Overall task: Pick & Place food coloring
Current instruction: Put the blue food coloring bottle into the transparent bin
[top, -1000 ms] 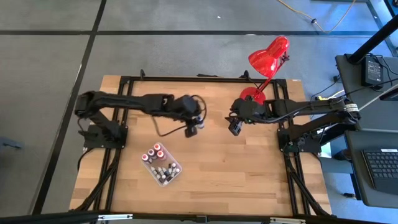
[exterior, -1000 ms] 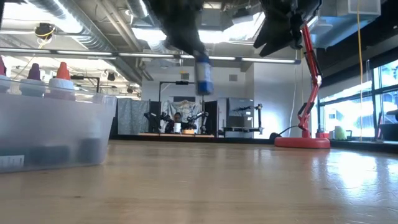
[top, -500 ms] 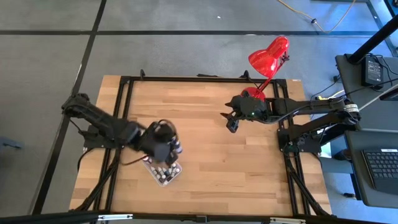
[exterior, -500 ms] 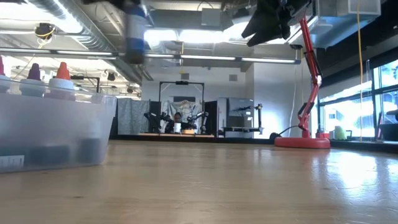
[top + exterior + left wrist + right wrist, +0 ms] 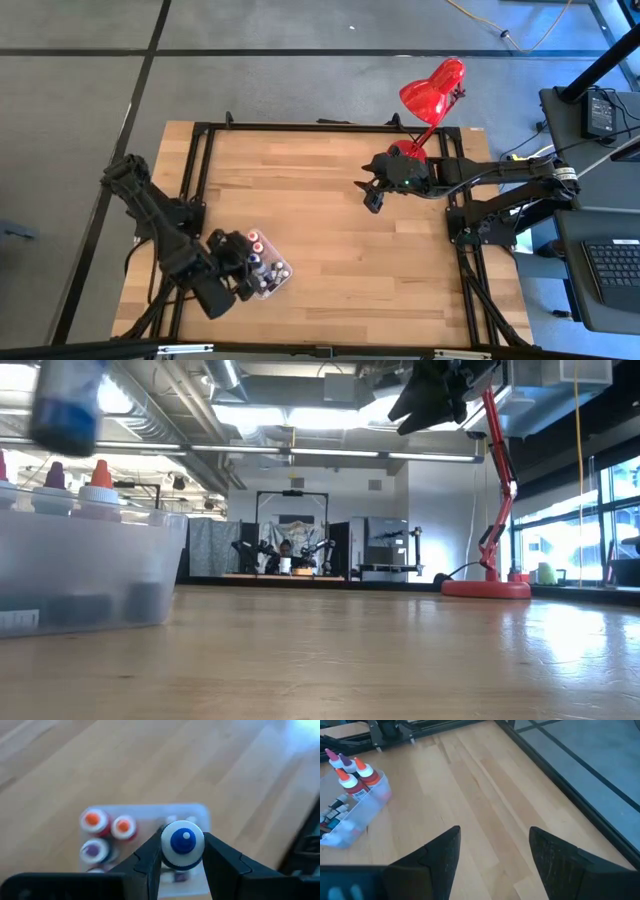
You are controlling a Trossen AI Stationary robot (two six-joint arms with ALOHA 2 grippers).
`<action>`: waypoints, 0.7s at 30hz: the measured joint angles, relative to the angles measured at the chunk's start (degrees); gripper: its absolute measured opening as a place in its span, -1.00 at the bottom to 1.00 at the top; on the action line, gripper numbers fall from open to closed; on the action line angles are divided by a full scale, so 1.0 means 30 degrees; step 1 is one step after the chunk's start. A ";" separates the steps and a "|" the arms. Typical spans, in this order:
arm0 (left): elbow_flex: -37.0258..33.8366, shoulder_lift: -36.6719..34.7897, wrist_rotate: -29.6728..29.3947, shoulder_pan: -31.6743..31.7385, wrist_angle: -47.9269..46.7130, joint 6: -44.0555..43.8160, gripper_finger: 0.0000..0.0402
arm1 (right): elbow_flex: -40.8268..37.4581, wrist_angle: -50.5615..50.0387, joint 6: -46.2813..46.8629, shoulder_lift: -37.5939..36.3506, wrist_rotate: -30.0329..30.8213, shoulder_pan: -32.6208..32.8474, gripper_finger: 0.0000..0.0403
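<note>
My left gripper [image 5: 248,272] is shut on a blue food coloring bottle [image 5: 182,844] with a white cap. It hangs over the clear plastic tray [image 5: 283,281], which holds several more small bottles with red, orange and purple caps [image 5: 102,827]. In the low view the held bottle [image 5: 65,405] is above the tray's wall [image 5: 90,575]. My right gripper [image 5: 372,200] is open and empty, up in the air at the table's far right, near the lamp's base. My left gripper pinches the blue bottle between its two fingers [image 5: 150,857], one on each side of the bottle just under the white cap [image 5: 183,841]. The fingers come from above, pointing down. The bottle hangs about upright, cap up, clear of the tray and its bottles.
A red desk lamp [image 5: 430,95] stands at the table's far right edge, and its stem [image 5: 492,510] also shows in the low view. The wooden tabletop [image 5: 340,260] lies bare between the tray and the right arm. The tray also shows in the right wrist view [image 5: 355,812].
My left gripper has swung from the middle of the table toward its near left, carrying the blue bottle, and now holds it over the tray. The bottle has stayed clear of the table throughout. My right gripper has turned a little near the lamp's base.
</note>
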 joint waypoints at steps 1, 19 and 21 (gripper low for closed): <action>0.0007 0.0221 0.0000 -0.0198 -0.0555 -0.0521 -0.44 | 0.0000 0.0000 0.0062 0.0000 0.0000 0.0000 0.18; 0.0000 0.4937 -0.0702 -0.1392 -0.4407 -0.4290 -0.44 | 0.0000 0.1499 0.2018 -0.0007 0.0000 0.0000 0.18; 0.0000 0.5582 -0.0815 -0.1392 -0.4782 -0.4732 -0.42 | 0.0000 0.1581 0.2124 -0.0007 0.0000 0.0000 0.18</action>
